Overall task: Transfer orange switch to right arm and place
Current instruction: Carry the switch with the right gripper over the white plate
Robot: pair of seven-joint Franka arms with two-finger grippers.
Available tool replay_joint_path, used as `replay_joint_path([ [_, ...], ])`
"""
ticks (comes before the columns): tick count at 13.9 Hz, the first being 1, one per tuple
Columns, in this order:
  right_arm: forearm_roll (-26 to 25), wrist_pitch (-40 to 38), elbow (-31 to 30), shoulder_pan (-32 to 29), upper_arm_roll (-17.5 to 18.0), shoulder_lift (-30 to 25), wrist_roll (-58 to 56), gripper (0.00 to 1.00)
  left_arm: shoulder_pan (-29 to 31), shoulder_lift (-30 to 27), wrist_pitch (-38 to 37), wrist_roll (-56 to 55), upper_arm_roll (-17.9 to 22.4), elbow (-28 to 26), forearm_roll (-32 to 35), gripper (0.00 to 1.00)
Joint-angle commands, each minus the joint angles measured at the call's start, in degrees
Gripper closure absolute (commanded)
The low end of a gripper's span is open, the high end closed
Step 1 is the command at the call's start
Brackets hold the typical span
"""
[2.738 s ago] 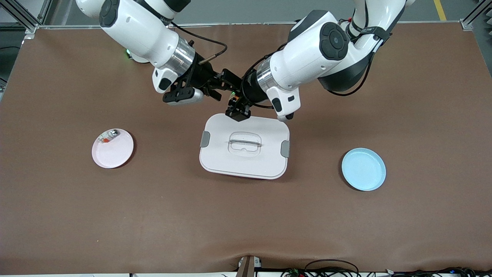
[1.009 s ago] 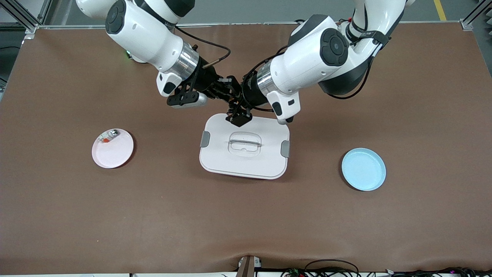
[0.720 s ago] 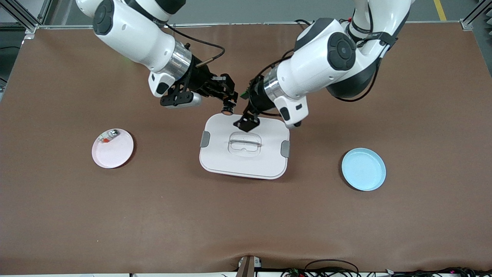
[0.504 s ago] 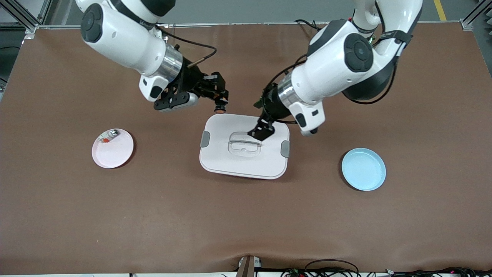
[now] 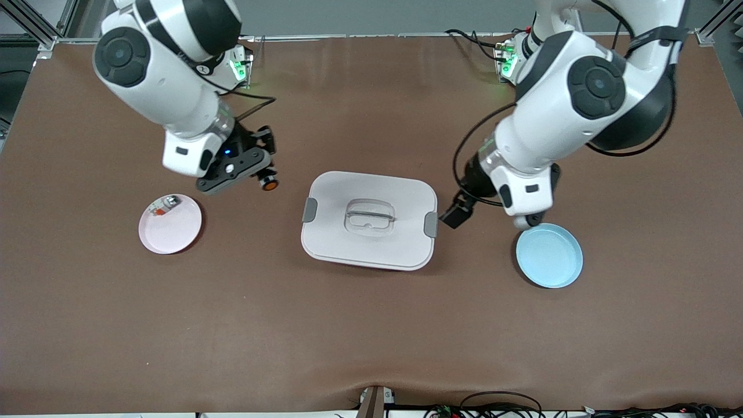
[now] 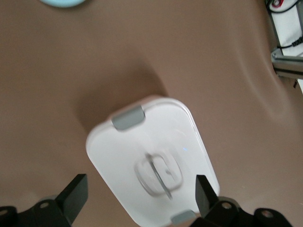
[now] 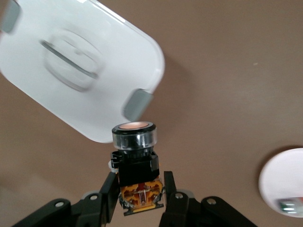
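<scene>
Handover done; placing step in hand. Right end effector point(image 7: 140, 198) clamps the orange switch point(image 7: 135, 163), over bare surface point(image 5: 371, 325) between pink plate point(image 5: 174, 235) and white lidded box point(image 5: 371, 244). Left end effector point(image 6: 142, 203) spread wide, empty, over the surface beside the box. Next: carry switch over the pink plate, lower, release.

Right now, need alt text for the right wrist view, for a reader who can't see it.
The right gripper is shut on the orange switch, which hangs over the brown table with its orange end pointing away from the gripper. A white lidded container lies past it, and a pink plate shows at the frame's edge.
</scene>
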Motion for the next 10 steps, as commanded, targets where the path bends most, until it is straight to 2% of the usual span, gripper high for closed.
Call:
replay_joint_path([
  [1, -6.59, -1.27, -0.11, -6.21, 0.82, -0.14, -13.89, 1.00, 4.07, -2.03, -3.98, 11.62, 0.75, -0.69, 2.00, 0.00],
  [5, -9.16, -0.48, -0.55, -15.09, 0.82, 1.09, -35.17, 1.00, 10.41, -3.09, -8.73, 29.72, 0.83, -0.78, 4.29, 0.00],
  [7, -11.34, 1.79, -1.42, -17.74, 0.82, 2.06, -41.17, 1.00, 13.31, -3.70, -8.92, 36.59, 0.83, -0.78, 6.13, 0.00],
  [10, -13.47, 9.42, -6.59, -21.25, 0.82, 2.32, -47.32, 1.00, 16.74, -4.49, -8.92, 46.43, 0.83, -0.78, 7.98, 0.00],
])
